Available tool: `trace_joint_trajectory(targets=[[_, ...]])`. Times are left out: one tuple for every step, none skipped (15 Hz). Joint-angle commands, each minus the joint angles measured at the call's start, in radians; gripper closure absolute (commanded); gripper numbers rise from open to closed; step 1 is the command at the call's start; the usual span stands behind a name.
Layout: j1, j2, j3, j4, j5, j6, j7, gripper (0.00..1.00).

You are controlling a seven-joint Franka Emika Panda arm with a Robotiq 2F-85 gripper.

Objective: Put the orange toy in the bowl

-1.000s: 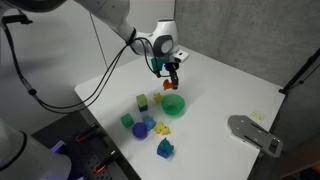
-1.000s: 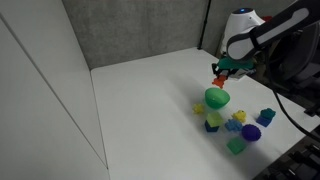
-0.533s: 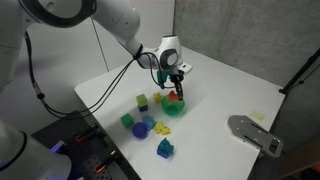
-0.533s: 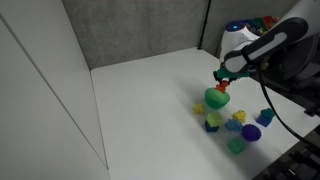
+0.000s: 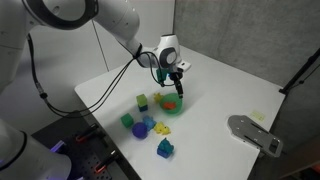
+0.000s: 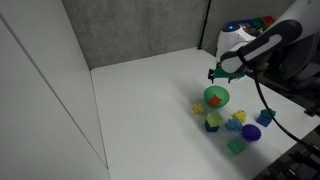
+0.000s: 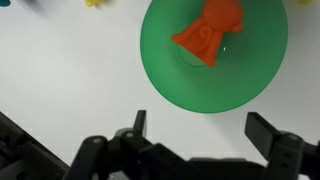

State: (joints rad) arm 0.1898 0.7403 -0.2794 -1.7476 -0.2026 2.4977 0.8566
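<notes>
Top of bowl [image 7: 165, 62] beyond wrist view's edge

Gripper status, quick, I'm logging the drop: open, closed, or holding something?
Gripper: open, holding nothing; the orange toy lies in the bowl.

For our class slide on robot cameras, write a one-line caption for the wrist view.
Open gripper above the green bowl, with the orange toy lying inside it.
</notes>
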Motion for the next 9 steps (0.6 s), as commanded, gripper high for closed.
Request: trace_joint_trajectory(targets=[[-0.021, -0.115, 0.053, -0.082, 0.011, 0.012, -0.089, 0.00], [-0.027, -0.148, 0.070, -0.107, 0.017, 0.014, -0.120, 0.00], [-0.033, -0.183, 0.086, -0.136, 0.022, 0.017, -0.153, 0.00], [-0.038, -0.224, 0.099, -0.173, 0.026, 0.020, -0.184, 0.00], [-0.042, -0.264, 0.111, -0.210, 0.030, 0.021, -0.215, 0.00], [-0.043, -0.298, 0.115, -0.242, 0.030, 0.016, -0.238, 0.00], [-0.049, -0.340, 0.126, -0.284, 0.035, 0.017, -0.270, 0.00], [-0.054, -0.384, 0.136, -0.330, 0.038, 0.020, -0.299, 0.00], [-0.062, -0.428, 0.148, -0.376, 0.047, 0.017, -0.333, 0.00]])
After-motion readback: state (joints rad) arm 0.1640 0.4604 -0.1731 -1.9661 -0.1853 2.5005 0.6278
